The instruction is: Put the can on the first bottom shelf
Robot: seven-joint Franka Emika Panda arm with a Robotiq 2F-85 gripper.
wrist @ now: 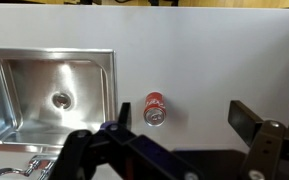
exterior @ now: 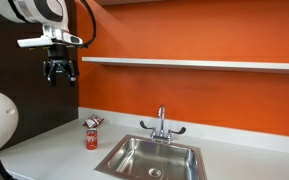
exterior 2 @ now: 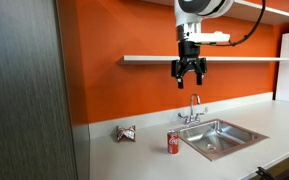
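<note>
A red soda can [exterior: 91,138] stands upright on the white counter, left of the steel sink [exterior: 152,157]; it also shows in an exterior view [exterior 2: 172,143] and from above in the wrist view [wrist: 155,109]. My gripper [exterior: 58,74] hangs high above the counter, open and empty, also seen in an exterior view [exterior 2: 189,77]. In the wrist view its fingers [wrist: 179,125] frame the can far below. A white shelf [exterior: 189,63] runs along the orange wall, also visible in an exterior view [exterior 2: 149,59].
A crumpled wrapper [exterior 2: 126,133] lies on the counter near the can, also seen in an exterior view [exterior: 94,122]. A faucet [exterior: 162,124] stands behind the sink. A dark panel [exterior 2: 24,90] borders the counter's end.
</note>
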